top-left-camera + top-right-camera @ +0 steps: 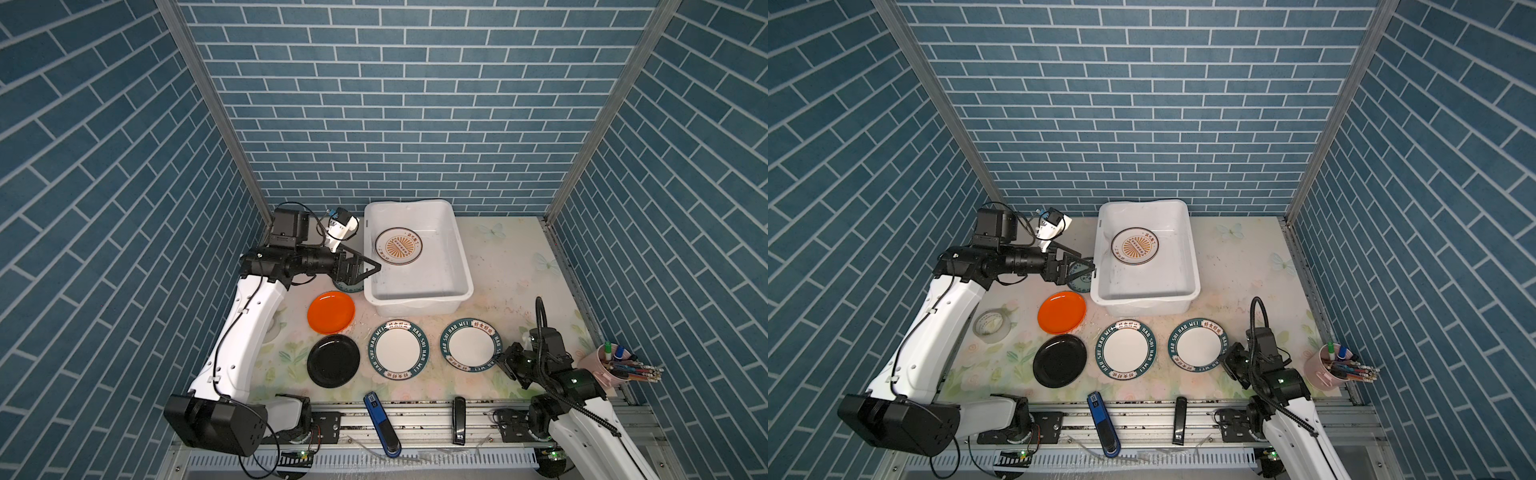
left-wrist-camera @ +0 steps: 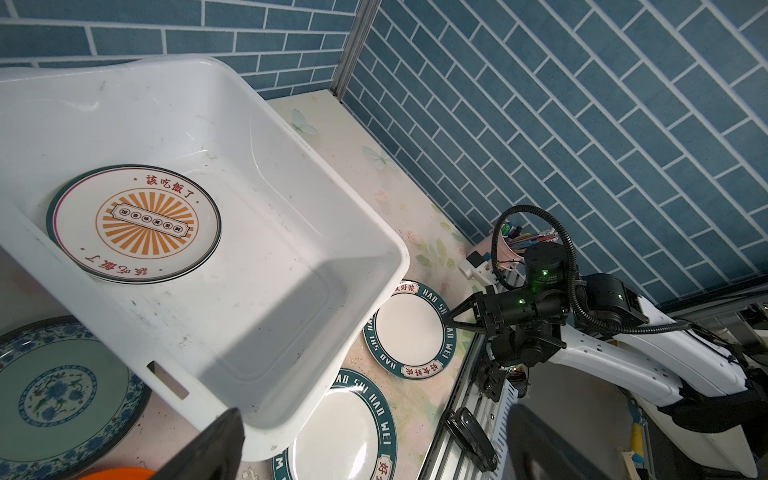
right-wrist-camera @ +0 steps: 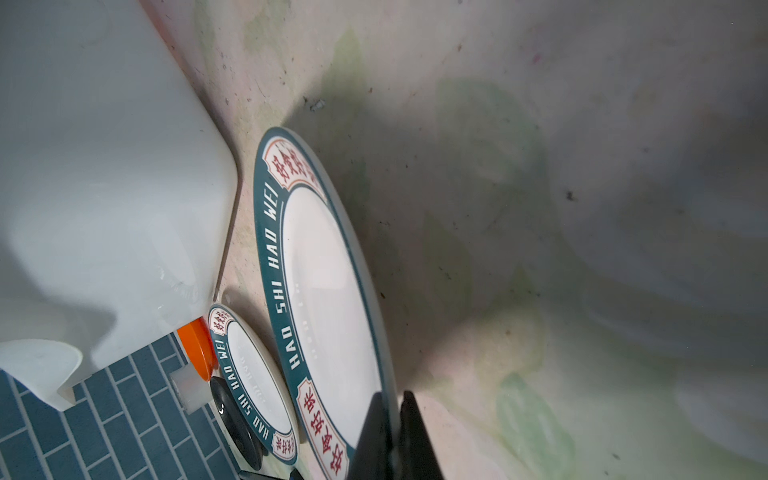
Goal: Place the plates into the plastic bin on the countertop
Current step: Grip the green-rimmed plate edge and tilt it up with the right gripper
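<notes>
The white plastic bin (image 1: 466, 266) stands at the back of the flowered countertop (image 1: 519, 266). Inside lies a sunburst plate (image 1: 398, 246), with another plate's rim showing under it (image 2: 54, 208). In front lie an orange plate (image 1: 331, 312), a black plate (image 1: 333, 360) and two teal-lettered plates (image 1: 400, 350) (image 1: 471, 344). My left gripper (image 1: 368, 266) hangs open and empty at the bin's left rim, above a teal patterned plate (image 2: 62, 386). My right gripper (image 3: 392, 440) is shut on the near right rim of the right lettered plate (image 3: 328, 291), which lies low on the countertop.
A tape roll (image 1: 992, 326) sits left of the orange plate, close to the left arm. A pink cup of pens (image 1: 611, 365) stands at the right edge behind the right arm. A blue stapler (image 1: 380, 424) and a black one (image 1: 459, 419) lie on the front metal rail.
</notes>
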Controlling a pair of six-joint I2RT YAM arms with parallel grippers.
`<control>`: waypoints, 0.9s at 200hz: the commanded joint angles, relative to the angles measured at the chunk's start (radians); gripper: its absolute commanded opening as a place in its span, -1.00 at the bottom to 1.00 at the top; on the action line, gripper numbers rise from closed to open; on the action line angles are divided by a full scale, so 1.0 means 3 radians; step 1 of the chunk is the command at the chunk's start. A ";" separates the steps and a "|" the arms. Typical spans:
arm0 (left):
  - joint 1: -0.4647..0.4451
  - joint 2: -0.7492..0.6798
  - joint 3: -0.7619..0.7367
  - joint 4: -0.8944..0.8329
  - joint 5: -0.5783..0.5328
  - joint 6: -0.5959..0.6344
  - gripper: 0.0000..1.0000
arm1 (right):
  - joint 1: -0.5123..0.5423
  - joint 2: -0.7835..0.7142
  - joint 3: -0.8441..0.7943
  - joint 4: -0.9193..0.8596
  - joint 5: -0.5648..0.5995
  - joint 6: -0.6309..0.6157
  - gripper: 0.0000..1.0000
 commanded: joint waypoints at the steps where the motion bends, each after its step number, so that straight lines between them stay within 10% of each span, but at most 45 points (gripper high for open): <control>1: -0.0021 -0.0026 0.0041 0.0003 0.0013 -0.0008 0.99 | -0.0015 0.0069 0.0130 -0.0327 0.0163 -0.0140 -1.00; 180: -0.0021 0.0036 0.0092 -0.0027 0.0017 0.0026 0.99 | -0.0062 0.0263 0.1070 -0.1140 0.0462 -0.0601 -1.00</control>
